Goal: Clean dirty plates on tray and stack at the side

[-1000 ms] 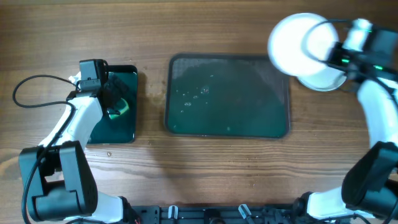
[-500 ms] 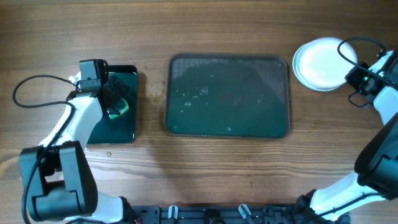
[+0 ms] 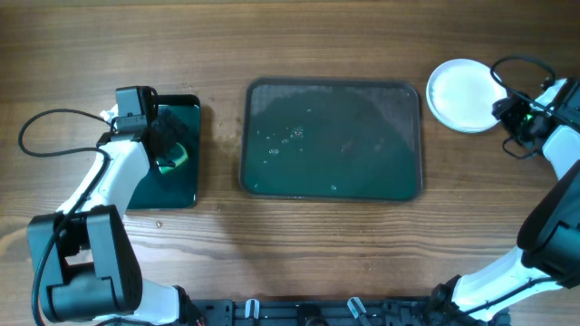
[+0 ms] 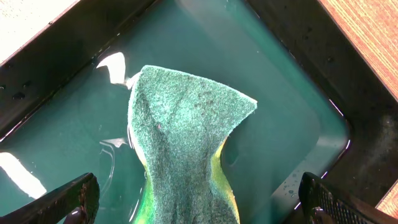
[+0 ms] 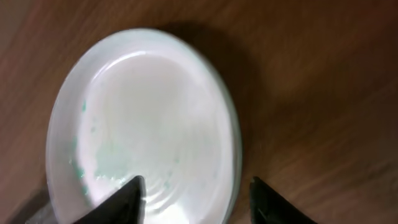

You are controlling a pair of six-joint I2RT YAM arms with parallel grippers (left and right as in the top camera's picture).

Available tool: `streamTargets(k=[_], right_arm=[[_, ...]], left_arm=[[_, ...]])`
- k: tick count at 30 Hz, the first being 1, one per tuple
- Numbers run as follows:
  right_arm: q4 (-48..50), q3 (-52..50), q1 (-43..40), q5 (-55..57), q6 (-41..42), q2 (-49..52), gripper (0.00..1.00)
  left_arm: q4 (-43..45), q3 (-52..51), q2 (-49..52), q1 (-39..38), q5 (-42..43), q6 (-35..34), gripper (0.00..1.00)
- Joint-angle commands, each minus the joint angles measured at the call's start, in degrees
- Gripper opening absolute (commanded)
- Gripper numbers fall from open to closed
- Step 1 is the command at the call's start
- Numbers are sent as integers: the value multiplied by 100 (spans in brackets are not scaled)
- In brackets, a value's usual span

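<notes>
Plates [image 3: 460, 83] lie beside right end effector [image 3: 503, 110] (jaws parted)

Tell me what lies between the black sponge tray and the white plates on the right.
The large grey-green tray lies there, with only small wet specks on it and bare table either side. The overhead view shows it.

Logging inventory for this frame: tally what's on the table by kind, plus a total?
Trays: 2, the large grey-green tray and the small black tray
Sponges: 1, the green sponge
Plate stacks: 1, the white plate stack; the plates in it can't be counted from above
Total: 4
</notes>
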Motion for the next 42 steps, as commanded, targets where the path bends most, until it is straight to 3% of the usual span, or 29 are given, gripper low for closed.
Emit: streamTargets(k=[1, 9, 12, 17, 42], right_arm=[[-352, -11, 35, -219, 175, -898, 100], [-1261, -267, 828, 81, 2, -2741, 100], [-1432, -352, 1517, 686, 525, -3595, 100], [-2055, -352, 2315, 535, 638, -4256, 100], [-2474, -442, 2494, 822, 562, -4033, 100]], left_arm=[[15, -22, -103, 13, -76, 9, 100], [15, -22, -103, 13, -76, 9, 100], [15, -22, -103, 13, -76, 7, 100], [15, -22, -103, 13, -76, 9, 100], [15, -22, -103, 13, -76, 7, 100]])
